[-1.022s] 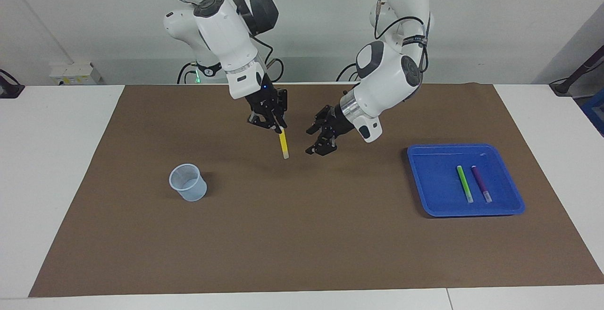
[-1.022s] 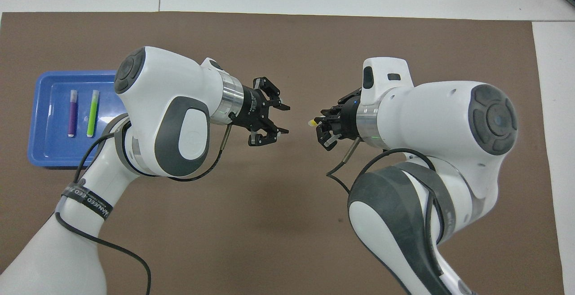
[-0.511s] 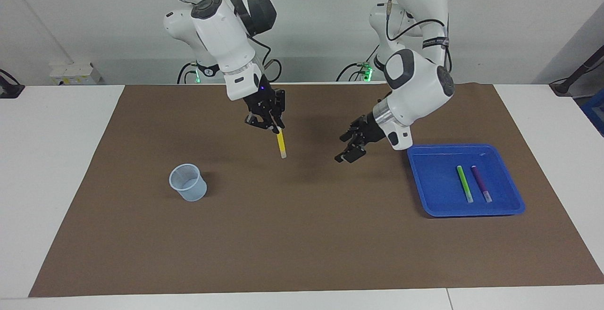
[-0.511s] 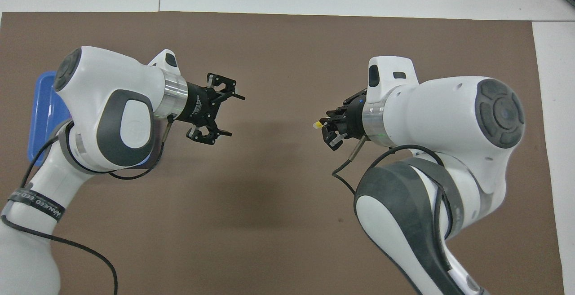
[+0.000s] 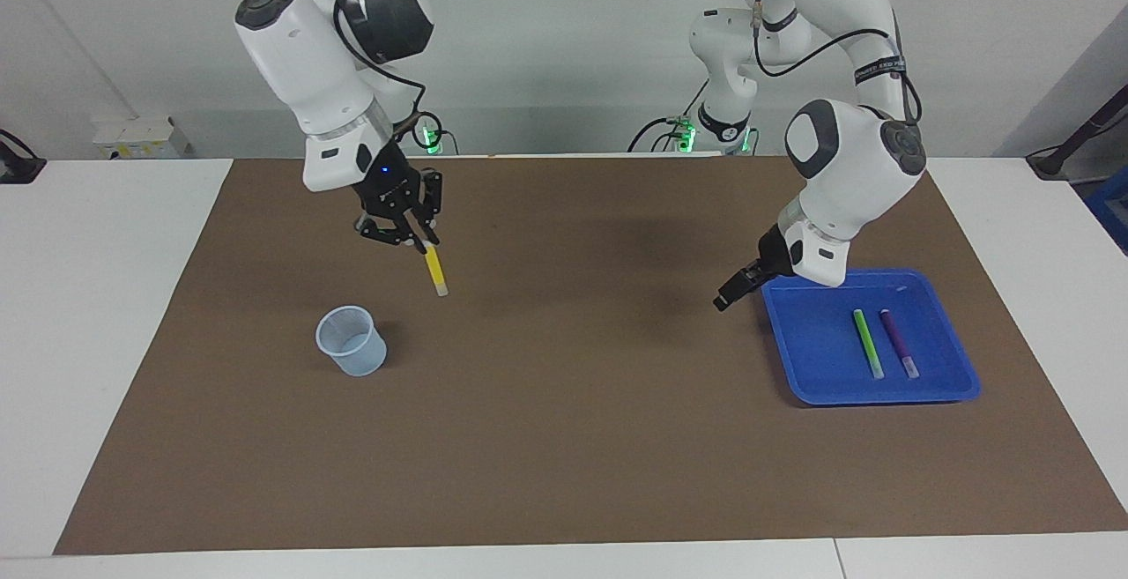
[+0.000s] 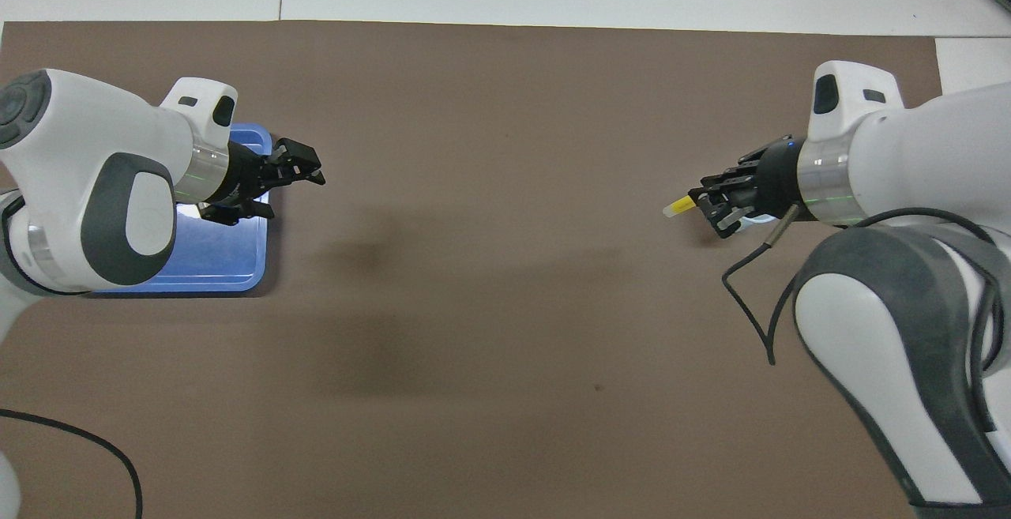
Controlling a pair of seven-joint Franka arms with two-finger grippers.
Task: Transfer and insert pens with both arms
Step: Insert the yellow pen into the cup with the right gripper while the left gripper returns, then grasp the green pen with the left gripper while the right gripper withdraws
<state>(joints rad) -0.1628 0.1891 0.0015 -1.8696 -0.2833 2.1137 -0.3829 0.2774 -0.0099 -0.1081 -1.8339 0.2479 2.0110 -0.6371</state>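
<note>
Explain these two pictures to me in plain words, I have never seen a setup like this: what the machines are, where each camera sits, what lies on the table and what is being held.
These are two white robot arms, each ending in a black two-finger gripper. One picture looks at them from across the table; the other looks down from above the robots' own end, so the sides appear swapped.

A brown mat covers the table. On it stand a pale translucent cup, toward the right arm's end, and a blue tray, toward the left arm's end. In the tray lie a green pen and a purple pen, side by side.

The right gripper is shut on a yellow pen, which hangs tilted in the air near the cup. The left gripper is open and holds nothing, over the tray's edge.
</note>
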